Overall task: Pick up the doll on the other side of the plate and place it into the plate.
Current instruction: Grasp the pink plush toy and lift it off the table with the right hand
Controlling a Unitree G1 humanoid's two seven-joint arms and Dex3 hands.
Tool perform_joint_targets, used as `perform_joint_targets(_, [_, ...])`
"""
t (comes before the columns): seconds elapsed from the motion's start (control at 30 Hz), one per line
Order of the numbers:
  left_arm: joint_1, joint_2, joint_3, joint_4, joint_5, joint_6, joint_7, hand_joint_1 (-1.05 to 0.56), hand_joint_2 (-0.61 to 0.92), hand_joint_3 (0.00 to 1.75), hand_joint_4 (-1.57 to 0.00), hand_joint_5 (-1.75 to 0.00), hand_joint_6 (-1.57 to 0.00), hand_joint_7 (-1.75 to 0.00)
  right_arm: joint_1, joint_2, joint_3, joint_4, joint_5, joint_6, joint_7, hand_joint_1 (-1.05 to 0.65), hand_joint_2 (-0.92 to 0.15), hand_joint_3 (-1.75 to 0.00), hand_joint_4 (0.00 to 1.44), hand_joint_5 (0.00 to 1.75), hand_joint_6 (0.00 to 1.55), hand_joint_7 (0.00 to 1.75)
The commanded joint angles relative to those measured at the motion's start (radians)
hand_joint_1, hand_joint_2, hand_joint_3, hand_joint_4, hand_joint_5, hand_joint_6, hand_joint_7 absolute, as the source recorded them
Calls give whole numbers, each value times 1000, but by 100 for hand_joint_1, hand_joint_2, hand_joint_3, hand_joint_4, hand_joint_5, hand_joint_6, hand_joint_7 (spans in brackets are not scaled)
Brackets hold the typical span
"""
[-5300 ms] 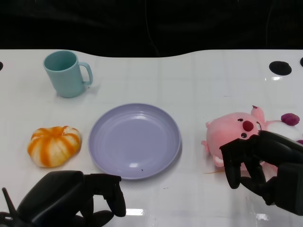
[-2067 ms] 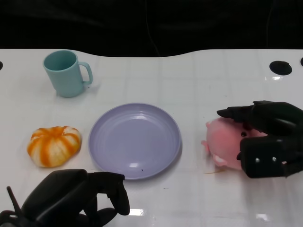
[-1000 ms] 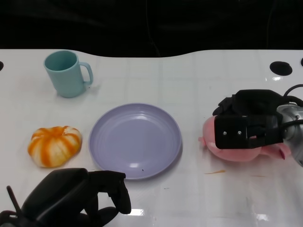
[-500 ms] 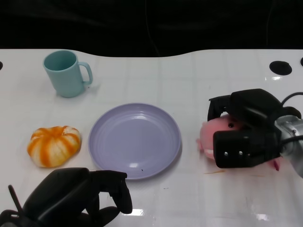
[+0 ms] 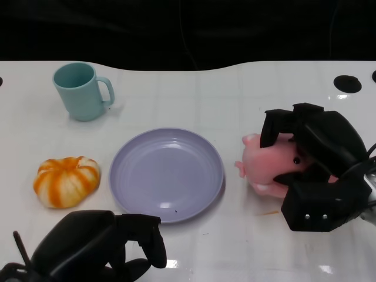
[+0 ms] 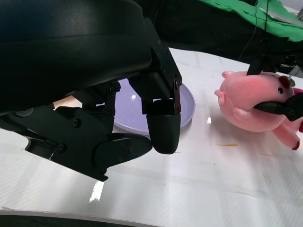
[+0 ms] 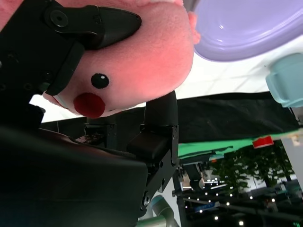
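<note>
A pink plush doll hangs just right of the lavender plate, gripped by my right hand, whose black fingers wrap over its top and underside. From the right wrist the doll fills the frame with the plate's rim beyond it. Seen from the left wrist, the doll is lifted off the table beside the plate. My left hand rests at the near table edge, fingers curled in, holding nothing.
A teal mug stands at the back left. An orange-and-white pumpkin toy lies left of the plate. A small orange scrap lies on the table under the doll. A black round hole marks the far right.
My right hand closed on the doll, lifted it off the table and carried it left toward the plate. The left hand stayed put.
</note>
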Motion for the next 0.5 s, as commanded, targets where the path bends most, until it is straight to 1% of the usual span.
perform_joint_targets(0.03, [8, 6, 7, -15, -5, 9, -15, -19, 70, 67, -72, -144, -78, -109, 4, 8, -26, -31, 30, -14, -4, -15, -33, -137, 94, 175, 71, 175])
perform_joint_targets(0.07, [8, 7, 7, -16, -6, 9, -15, -19, 70, 67, -72, -145, -78, -109, 4, 11, -28, -34, 32, -14, -2, -16, -33, -136, 93, 175, 71, 175])
perform_joint_targets(0.13, [9, 7, 7, -13, -7, 6, -13, -18, 70, 67, -72, -145, -78, -109, -9, 33, -33, -45, 41, -19, -10, -16, -33, -136, 95, 175, 72, 175])
perform_joint_targets(0.2, [9, 7, 4, -11, -4, 5, -11, -18, 70, 68, -72, -145, -78, -110, -24, 56, -35, -58, 46, -22, -16, -15, -26, -144, 98, 175, 75, 175])
perform_joint_targets(0.27, [10, 3, 0, -13, 0, 12, -12, -18, 70, 69, -72, -144, -77, -110, -38, 78, -38, -66, 50, -26, -16, -14, -23, -150, 100, 175, 76, 175])
perform_joint_targets(0.5, [12, -2, -15, -5, 14, 6, -2, -20, 69, 72, -73, -144, -77, -111, -74, 157, -27, -110, 52, 23, 40, -17, -21, -155, 101, 175, 75, 175])
